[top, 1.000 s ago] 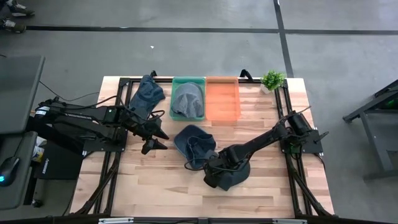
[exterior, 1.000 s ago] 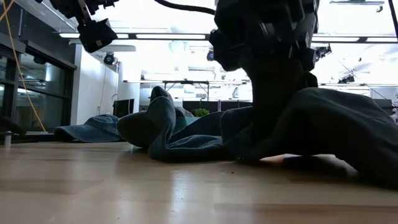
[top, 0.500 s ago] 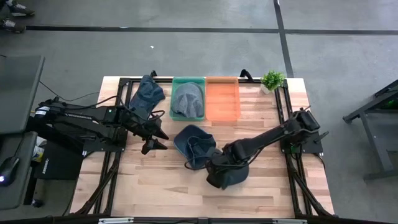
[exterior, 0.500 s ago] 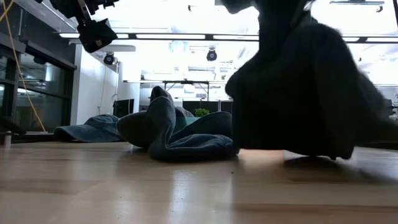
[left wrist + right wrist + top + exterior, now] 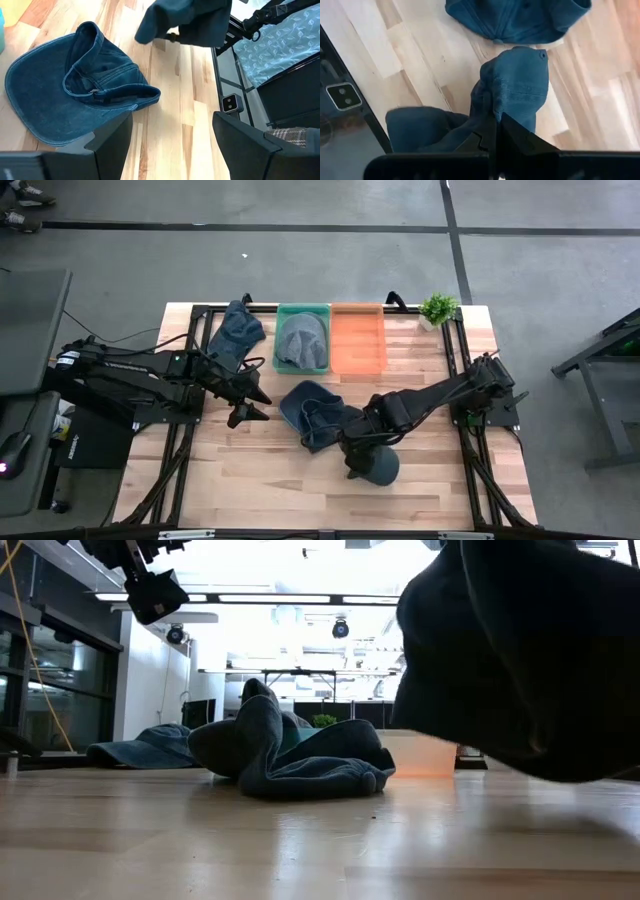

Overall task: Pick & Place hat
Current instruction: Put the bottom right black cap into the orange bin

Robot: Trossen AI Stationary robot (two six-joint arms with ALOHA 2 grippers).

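My right gripper [image 5: 495, 131] is shut on a dark blue denim hat [image 5: 517, 82] and stands over the table's middle near part [image 5: 358, 448]. The hat hangs above the wood in the low view [image 5: 530, 650] and also shows in the left wrist view [image 5: 185, 20]. A second blue hat [image 5: 310, 412] lies crumpled on the table beside it [image 5: 290, 755], brim flat on the wood [image 5: 55, 107]. My left gripper [image 5: 170, 150] is open and hovers to the left of that hat [image 5: 250, 405]. My right gripper pinches a bunched fold of the hat's cloth [image 5: 487, 112] between its two fingers, coming from above and pointing down. The hat hangs below the fingers, a side panel facing the camera, lifted clear of the table.
A green bin [image 5: 302, 310] holding a grey hat [image 5: 302, 340] and an orange bin [image 5: 358, 340] stand at the far edge. Another blue hat [image 5: 237, 330] lies left of the green bin. A small plant [image 5: 438, 308] sits at the far right corner. Bare wood lies along the near edge.
My right gripper has risen, shut on the dark hat all the while. The hat first lay spread on the wood, then was drawn up into a bunch, and now hangs clear of the table. The other hat has stayed where it was.
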